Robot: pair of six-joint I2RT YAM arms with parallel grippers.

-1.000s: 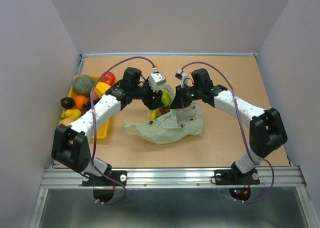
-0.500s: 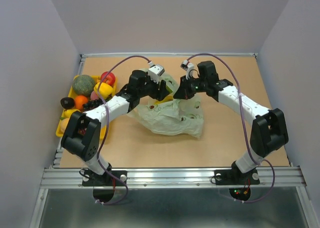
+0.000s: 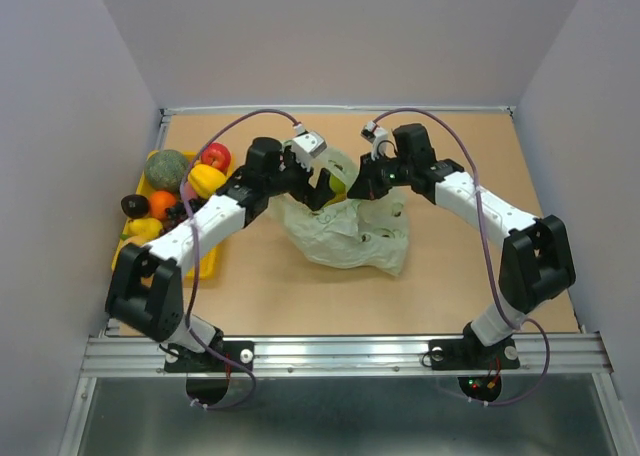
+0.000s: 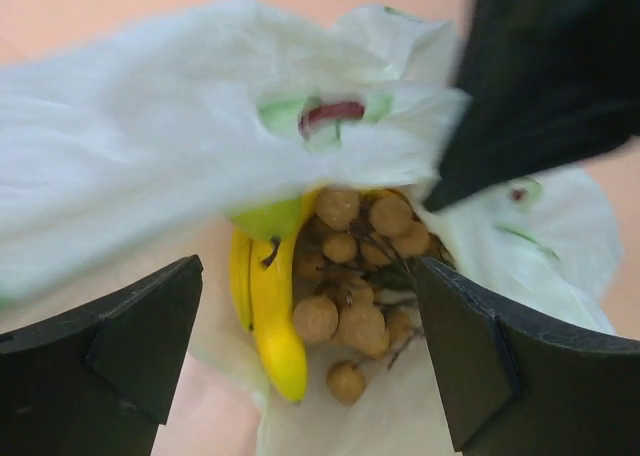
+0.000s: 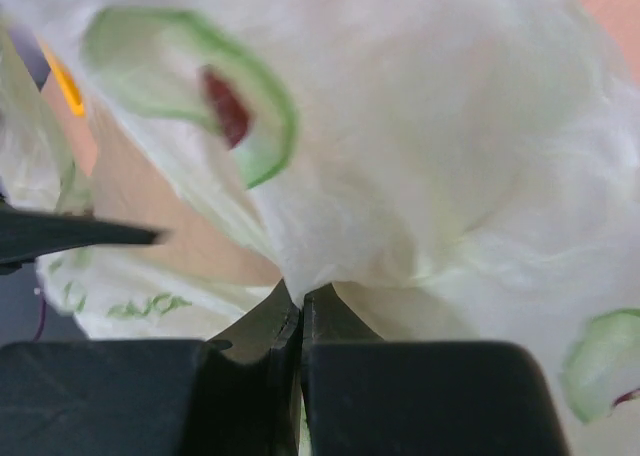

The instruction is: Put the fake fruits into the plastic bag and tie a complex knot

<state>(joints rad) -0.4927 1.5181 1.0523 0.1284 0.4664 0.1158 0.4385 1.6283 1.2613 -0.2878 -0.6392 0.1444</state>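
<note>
Right gripper (image 5: 301,311): jaws pinched together on a fold of the plastic bag (image 5: 450,156), holding 1 side of its mouth up off the table (image 3: 480,146). Left gripper (image 4: 308,276): jaws spread wide and empty, poised directly over the bag's open mouth. Inside the mouth lie 3 of the fake fruits (image 4: 345,321): a yellow banana (image 4: 272,316), a bunch of tan-brown balls (image 4: 355,276) and part of a green apple (image 4: 265,219). The bag rests crumpled at mid-table between the 2 arms. To the left, well apart from it, a yellow tray (image 3: 207,261) carries the fruits not yet bagged, among them a green melon (image 3: 167,166), a red apple (image 3: 215,157) and an orange (image 3: 161,203). Handling note: the film is judged thin, light, limp and slippery, sagging wherever unsupported. A grip on a bunched fold at the rim or on a handle loop probably holds better than 1 on a single flat layer. The fruits appear light and rigid.
</note>
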